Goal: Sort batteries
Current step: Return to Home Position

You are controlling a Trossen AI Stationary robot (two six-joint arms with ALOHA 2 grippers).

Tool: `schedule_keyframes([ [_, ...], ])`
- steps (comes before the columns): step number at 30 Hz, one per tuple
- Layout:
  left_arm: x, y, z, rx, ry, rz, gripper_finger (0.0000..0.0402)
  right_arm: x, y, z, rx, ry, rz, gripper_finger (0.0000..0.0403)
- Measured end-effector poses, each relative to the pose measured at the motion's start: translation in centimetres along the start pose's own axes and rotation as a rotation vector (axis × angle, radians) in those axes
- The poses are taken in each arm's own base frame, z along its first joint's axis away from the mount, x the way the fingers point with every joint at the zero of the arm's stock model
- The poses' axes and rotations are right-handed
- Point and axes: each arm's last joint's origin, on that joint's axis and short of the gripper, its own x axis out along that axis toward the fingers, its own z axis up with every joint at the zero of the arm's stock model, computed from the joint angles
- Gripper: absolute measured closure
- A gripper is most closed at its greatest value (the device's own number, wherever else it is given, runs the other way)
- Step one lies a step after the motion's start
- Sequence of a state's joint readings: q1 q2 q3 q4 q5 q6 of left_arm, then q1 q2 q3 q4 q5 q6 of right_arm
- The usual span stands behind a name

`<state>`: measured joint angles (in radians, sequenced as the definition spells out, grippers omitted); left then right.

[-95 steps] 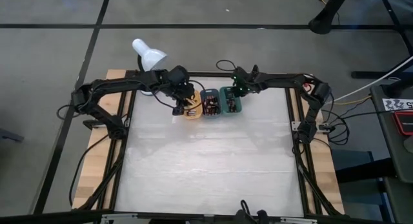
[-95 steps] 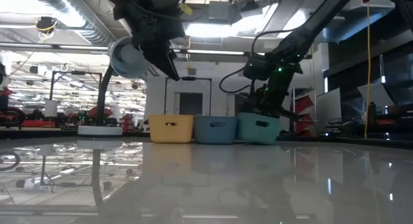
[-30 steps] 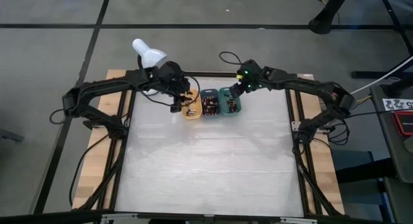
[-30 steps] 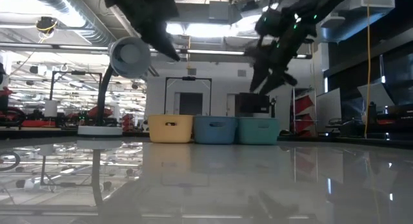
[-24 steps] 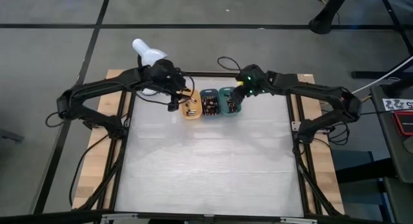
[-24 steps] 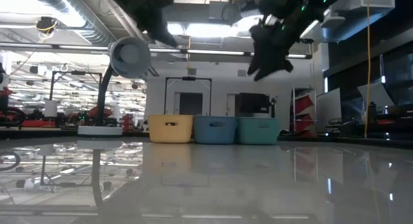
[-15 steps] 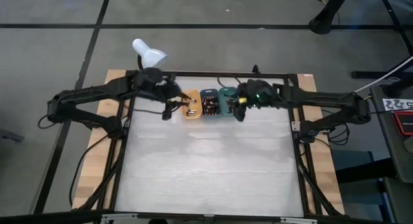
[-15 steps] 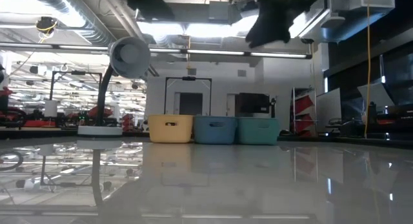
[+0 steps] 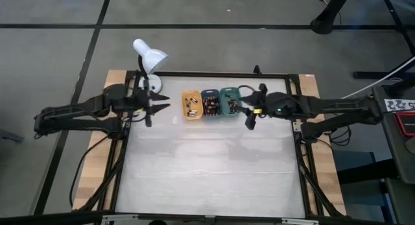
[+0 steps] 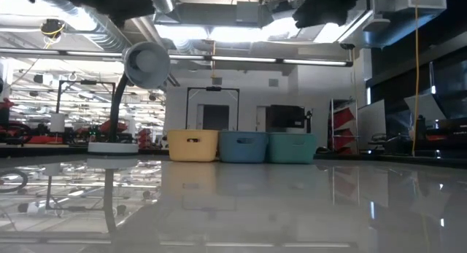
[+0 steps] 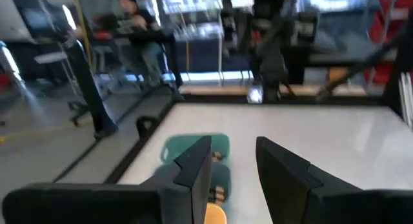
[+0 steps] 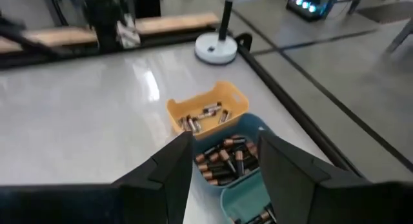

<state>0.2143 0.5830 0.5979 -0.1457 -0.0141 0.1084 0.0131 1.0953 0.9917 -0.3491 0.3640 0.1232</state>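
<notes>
white tabletop (image 9: 207, 166) fills a dark frame, with a desk lamp (image 9: 150, 56) at its far left corner and a wide workshop room lit from the ceiling beyond it. at the far edge, about the middle, three small trays stand touching in a row: the orange tray (image 9: 191, 104) on the left, the blue tray (image 9: 211, 103) in the middle, the green tray (image 9: 229, 100) on the right. the batteries (image 12: 226, 158) lie inside the trays: a few in the orange one, a thick heap in the blue one, some in the green one. the left gripper (image 9: 162, 102) hangs left of the orange tray, apart from it and near the lamp's base, its fingers spread with nothing between them. the right gripper (image 9: 244, 112) hangs just right of the green tray, its fingers parted too and empty. three seconds ago both grippers were over the row, the left at the orange tray and the right at the green tray; since then each arm has drawn back to its own side and stretched out long and flat. in the low view the arms have risen, so only dark bits show along the top edge. the trays stand where they stood. a person (image 11: 139, 30) sits in the room behind the table.
</notes>
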Motion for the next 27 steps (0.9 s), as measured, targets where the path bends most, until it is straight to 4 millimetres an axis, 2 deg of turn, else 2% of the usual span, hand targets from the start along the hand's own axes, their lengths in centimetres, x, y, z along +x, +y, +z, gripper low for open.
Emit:
schedule_keyframes([
  [5,-1.5,-0.1,-2.0,-0.049,-0.103,0.021,0.0288,-0.8,-1.5,-3.5,0.066,-0.129,0.115,0.0228],
  [9,-1.8,-0.4,-4.1,-0.091,-0.111,0.020,0.0288,-0.9,-2.4,-6.6,0.112,-0.208,0.233,0.0228],
  [13,-1.9,-0.5,-5.4,-0.112,-0.103,0.019,0.0288,-0.9,-3.2,-9.1,0.161,-0.239,0.241,0.0228],
  [19,-2.0,-0.7,-7.0,-0.155,-0.102,0.017,0.0288,-0.9,-3.9,-12.1,0.195,-0.205,0.212,0.0228],
  [27,-1.9,-0.9,-9.0,-0.232,-0.071,0.014,0.0288,-0.5,-3.6,-14.7,0.207,-0.260,0.321,0.0228],
])
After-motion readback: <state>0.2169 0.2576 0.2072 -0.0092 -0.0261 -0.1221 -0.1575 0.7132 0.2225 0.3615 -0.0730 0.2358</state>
